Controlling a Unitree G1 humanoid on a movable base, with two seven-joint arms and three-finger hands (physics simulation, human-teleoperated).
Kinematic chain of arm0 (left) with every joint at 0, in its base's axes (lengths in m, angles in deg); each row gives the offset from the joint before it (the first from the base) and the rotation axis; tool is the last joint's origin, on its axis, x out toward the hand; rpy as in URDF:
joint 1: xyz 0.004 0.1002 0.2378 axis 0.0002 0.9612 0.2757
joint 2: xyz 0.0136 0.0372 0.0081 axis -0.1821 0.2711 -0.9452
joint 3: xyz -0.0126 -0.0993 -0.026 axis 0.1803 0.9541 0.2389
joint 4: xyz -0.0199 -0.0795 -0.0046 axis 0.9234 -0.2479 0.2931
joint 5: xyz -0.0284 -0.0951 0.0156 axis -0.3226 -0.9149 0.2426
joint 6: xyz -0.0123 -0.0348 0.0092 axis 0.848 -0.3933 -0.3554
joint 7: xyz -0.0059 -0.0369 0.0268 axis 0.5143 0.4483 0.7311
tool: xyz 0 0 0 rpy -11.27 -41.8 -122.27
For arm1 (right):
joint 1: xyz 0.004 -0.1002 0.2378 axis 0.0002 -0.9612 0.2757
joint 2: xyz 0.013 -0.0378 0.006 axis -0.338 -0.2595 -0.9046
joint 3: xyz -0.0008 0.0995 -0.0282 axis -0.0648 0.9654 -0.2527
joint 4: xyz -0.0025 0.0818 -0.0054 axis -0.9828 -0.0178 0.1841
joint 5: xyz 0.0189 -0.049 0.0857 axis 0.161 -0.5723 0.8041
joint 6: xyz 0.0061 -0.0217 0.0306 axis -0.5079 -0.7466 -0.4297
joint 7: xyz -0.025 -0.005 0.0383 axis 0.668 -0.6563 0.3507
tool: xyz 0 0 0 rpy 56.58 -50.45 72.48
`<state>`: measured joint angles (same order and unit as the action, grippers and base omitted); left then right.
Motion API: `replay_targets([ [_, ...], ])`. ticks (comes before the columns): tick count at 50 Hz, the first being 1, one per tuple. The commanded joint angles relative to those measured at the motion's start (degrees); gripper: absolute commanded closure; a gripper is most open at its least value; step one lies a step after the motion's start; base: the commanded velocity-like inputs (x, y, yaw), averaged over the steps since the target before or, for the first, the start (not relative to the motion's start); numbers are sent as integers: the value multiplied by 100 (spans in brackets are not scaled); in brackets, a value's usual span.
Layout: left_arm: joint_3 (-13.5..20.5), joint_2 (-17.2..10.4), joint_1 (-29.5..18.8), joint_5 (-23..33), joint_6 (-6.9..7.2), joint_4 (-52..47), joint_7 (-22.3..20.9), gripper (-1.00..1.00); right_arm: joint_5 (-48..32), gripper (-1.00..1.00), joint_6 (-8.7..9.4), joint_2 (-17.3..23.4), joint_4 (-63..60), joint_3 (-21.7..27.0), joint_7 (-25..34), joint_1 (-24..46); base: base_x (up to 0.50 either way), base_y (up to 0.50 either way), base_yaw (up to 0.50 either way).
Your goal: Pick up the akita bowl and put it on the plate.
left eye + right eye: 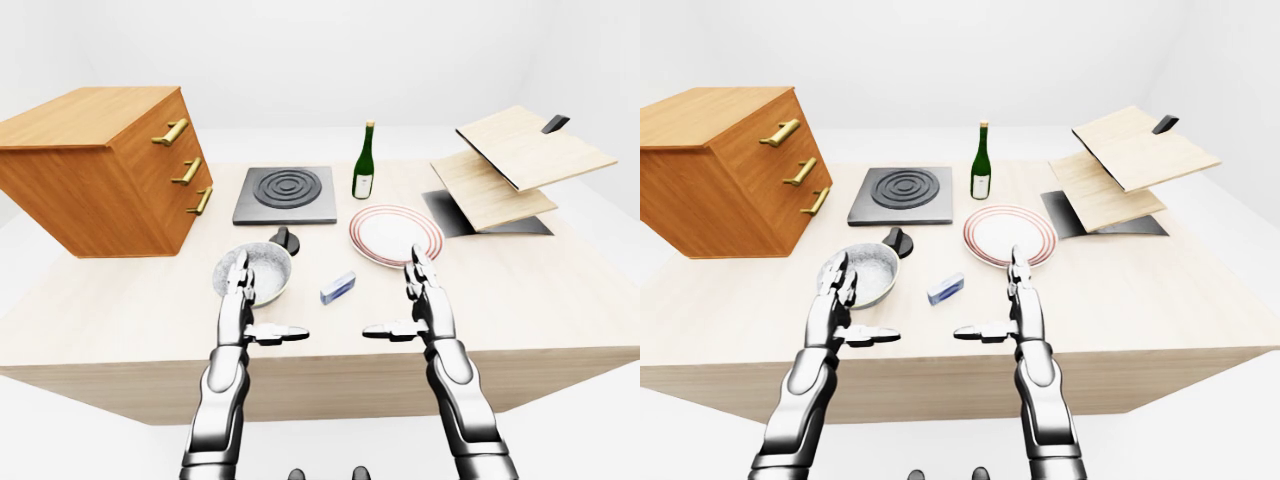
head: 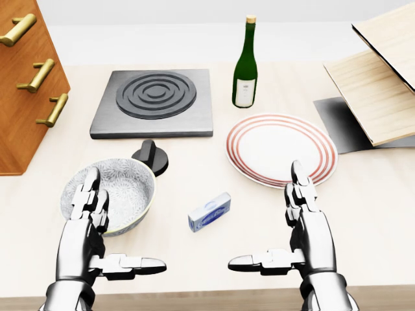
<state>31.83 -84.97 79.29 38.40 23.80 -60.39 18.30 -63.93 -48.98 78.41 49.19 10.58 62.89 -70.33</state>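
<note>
The head view is looking steeply down, close over the plate and table, which both farther-off eye views are framing more widely.

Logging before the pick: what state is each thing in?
akita bowl: upright, empty, on the table
plate: flat, empty
bottle: upright
cabinet: all three drawers shut
left hand: open, holding nothing
right hand: open, holding nothing

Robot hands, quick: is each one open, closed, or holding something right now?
Left hand: open, fingers extended, holding nothing; the akita bowl is ungrasped.
Right hand: open, empty, below the plate in the head view.
</note>
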Motion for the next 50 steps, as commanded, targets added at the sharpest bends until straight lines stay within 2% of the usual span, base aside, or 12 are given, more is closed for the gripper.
replay_targets([
  [1,171,-82,-68,-105,18,163,-93,-100,64,-100,182,64,-190,122,191,-21,0,0,0],
  [8,153,-90,-38,-63,17,78,-92,-100,15,-100,258,64,-248,121,192,-33,0,0,0],
  [10,130,-124,75,-6,298,-499,-117,-100,109,-100,407,14,-714,141,110,-37,0,0,0],
  [11,387,-90,14,-601,469,-2329,-18,-100,210,-100,407,96,-1912,64,249,98,0,0,0],
  [13,1181,-136,-851,-1982,469,-4107,616,-100,417,-100,407,130,-3278,209,119,598,0,0,0],
  [14,1986,-322,-1826,-3136,469,-4776,1477,-100,430,-100,407,279,-4114,300,12,1118,0,0,0],
  [15,2670,-880,-2645,-4374,469,-5031,2356,-100,568,-100,407,458,-5011,498,-80,1865,0,0,0],
  [17,2799,-1830,-2927,-5374,469,-4848,3075,-100,793,-100,407,693,-5750,778,-229,2714,0,0,0],
  [21,2603,-2558,-2587,-6365,469,-4596,3075,-100,1511,-100,407,933,-5917,999,-806,2875,0,0,0],
  [25,2376,-2773,-2449,-5987,469,-4698,3075,-100,1940,-100,407,943,-5918,1045,-1229,2785,0,0,0],
  [32,2434,-3020,-2535,-6565,469,-4597,3075,-100,3073,-100,407,1640,-5918,1099,-2213,2999,0,0,0],
  [50,2500,-3155,-2487,-6755,469,-4693,3075,-100,3552,-100,407,1982,-5918,883,-2753,2824,17,0,0],
])
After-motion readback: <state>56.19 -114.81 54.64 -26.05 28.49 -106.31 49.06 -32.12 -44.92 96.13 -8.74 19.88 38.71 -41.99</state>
